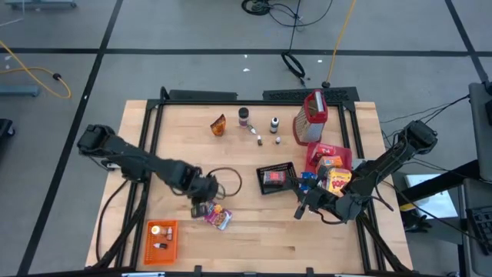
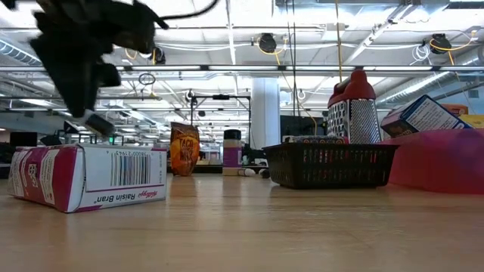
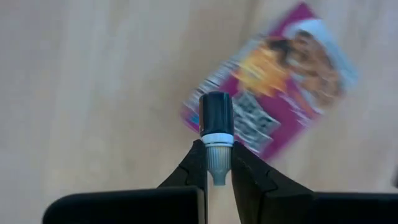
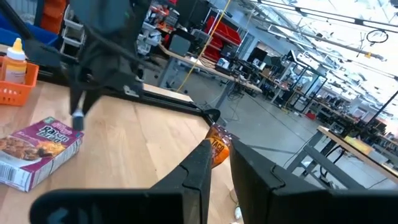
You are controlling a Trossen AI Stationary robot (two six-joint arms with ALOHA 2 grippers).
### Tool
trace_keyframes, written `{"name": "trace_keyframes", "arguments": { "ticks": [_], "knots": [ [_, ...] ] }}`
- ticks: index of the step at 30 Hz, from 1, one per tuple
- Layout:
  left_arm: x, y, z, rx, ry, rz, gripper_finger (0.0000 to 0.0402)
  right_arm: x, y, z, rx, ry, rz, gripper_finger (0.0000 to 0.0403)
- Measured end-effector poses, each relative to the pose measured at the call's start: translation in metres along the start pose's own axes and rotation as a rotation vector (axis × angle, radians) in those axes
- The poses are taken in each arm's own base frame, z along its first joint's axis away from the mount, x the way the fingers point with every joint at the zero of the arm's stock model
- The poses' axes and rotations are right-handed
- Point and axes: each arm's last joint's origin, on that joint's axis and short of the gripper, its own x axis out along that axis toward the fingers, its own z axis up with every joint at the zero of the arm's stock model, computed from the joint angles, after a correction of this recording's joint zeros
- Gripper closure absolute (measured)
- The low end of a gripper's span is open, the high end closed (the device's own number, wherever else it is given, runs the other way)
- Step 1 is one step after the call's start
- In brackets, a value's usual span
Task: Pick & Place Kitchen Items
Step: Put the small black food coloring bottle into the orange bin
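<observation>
Wooden desk point(image 1: 254, 223) below; left end effector point(image 3: 217, 163) clamped on small pale-capped bottle point(image 3: 216, 134) above purple cereal box point(image 3: 273, 78). Right end effector point(image 4: 221, 165) slightly open, empty.

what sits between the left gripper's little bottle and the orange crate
Nothing visible does. The left gripper, shut on the small bottle, hangs above bare wood beside the purple Raisin Bran box, and the stretch toward the orange crate looks bare.

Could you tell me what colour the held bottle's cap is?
Whitish-grey, on the bottle; clearest in the left wrist view.
</observation>
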Motion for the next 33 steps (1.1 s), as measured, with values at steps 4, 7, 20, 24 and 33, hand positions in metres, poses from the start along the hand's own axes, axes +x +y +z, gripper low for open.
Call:
{"name": "trace_keyframes", "arguments": {
  "ticks": [4, 7, 20, 24, 33],
  "knots": [
    [0.0, -0.019, -0.013, -0.05, 0.046, -0.057, 0.0367, 0.0, 0.0, 0.0, 0.033, 0.002, 0.001, 0.0348],
    [0.0, -0.031, -0.024, -0.081, 0.082, -0.088, 0.0371, 0.0, 0.0, -0.001, 0.033, 0.005, 0.002, 0.0348],
    [-0.003, -0.074, -0.069, -0.318, 0.395, -0.228, 0.0373, 0.0, 0.001, -0.003, 0.023, 0.012, 0.004, 0.0348],
    [-0.004, -0.08, -0.077, -0.373, 0.449, -0.226, 0.037, 0.0, 0.001, -0.003, 0.023, 0.012, 0.004, 0.0348],
    [-0.006, -0.089, -0.091, -0.458, 0.561, -0.219, 0.0368, 0.0, 0.001, -0.003, 0.024, 0.012, 0.004, 0.0348]
  ]
}}
